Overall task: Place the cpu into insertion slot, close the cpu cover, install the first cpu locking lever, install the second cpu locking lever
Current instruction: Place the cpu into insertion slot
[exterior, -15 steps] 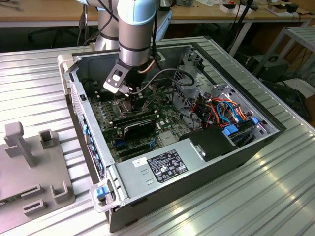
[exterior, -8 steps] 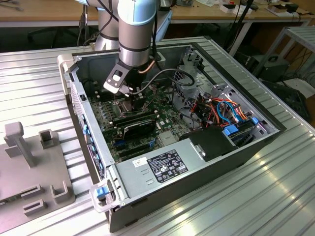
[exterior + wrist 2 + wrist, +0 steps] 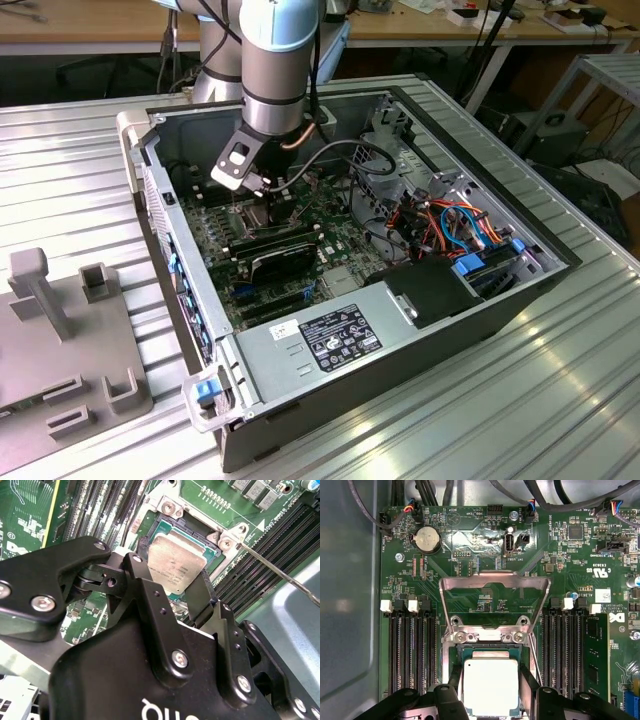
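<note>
Claw clasping cpu, at insertion slot

I'm looking into an open computer case on a ribbed metal table. A grey fixture tray sits at the exterior view's lower left, just beside the case. There's a labelled power supply along the near wall, with orange and blue cables bunched toward the right. In the first wrist view, a coin battery sits on the green motherboard, with black memory slots in banks.

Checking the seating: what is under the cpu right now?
The insertion slot: its frame shows around the cpu, held in the gripper. The slot's contacts are covered by the cpu.
</note>
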You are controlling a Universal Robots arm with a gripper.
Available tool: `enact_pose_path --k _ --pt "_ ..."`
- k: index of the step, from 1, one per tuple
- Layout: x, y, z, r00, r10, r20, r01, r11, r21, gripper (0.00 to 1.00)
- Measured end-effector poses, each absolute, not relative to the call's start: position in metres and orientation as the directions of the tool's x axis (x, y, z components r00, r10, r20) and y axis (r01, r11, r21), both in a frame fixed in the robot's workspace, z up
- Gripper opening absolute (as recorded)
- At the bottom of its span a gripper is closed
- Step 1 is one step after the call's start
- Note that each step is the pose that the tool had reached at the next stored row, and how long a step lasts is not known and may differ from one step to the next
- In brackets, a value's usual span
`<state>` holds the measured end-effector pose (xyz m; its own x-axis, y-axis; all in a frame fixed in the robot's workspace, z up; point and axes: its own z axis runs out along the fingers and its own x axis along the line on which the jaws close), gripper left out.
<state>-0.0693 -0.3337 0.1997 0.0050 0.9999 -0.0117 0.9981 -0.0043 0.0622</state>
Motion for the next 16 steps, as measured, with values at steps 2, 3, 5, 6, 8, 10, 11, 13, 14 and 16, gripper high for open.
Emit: enact_pose_path --k 2,3,5,6,8,10,11,13,14,16 --pt "-0.0693 -0.3337 0.1995 0.005 1.000 -0.011 0.998 -0.004 0.062 0.55" --pt "-0.0693 -0.3338 0.1995 0.005 1.000 -0.011 0.998 -0.004 0.062 0.55" --pt "-0.0693 -0.3337 0.1993 0.005 1.000 -0.011 0.998 -0.004 0.062 0.55" --pt "-0.0693 -0.3337 0.1993 0.005 1.000 -0.011 0.998 -0.004 0.062 0.55" --pt "-0.0693 -0.3337 0.1992 0.004 1.000 -0.011 0.998 -0.004 0.062 0.55" --pt "-0.0692 -0.3337 0.1991 0.002 1.000 -0.011 0.998 -0.001 0.062 0.55" --pt "-0.0691 -0.3337 0.1991 -0.001 1.000 -0.011 0.998 0.002 0.062 0.55" --pt "-0.0691 -0.3337 0.1990 -0.009 1.000 -0.011 0.998 0.010 0.062 0.55" --pt "-0.0691 -0.3337 0.1990 -0.010 1.000 -0.011 0.998 0.011 0.062 0.55" --pt "-0.0691 -0.3337 0.1990 -0.010 1.000 -0.011 0.998 0.011 0.062 0.55"
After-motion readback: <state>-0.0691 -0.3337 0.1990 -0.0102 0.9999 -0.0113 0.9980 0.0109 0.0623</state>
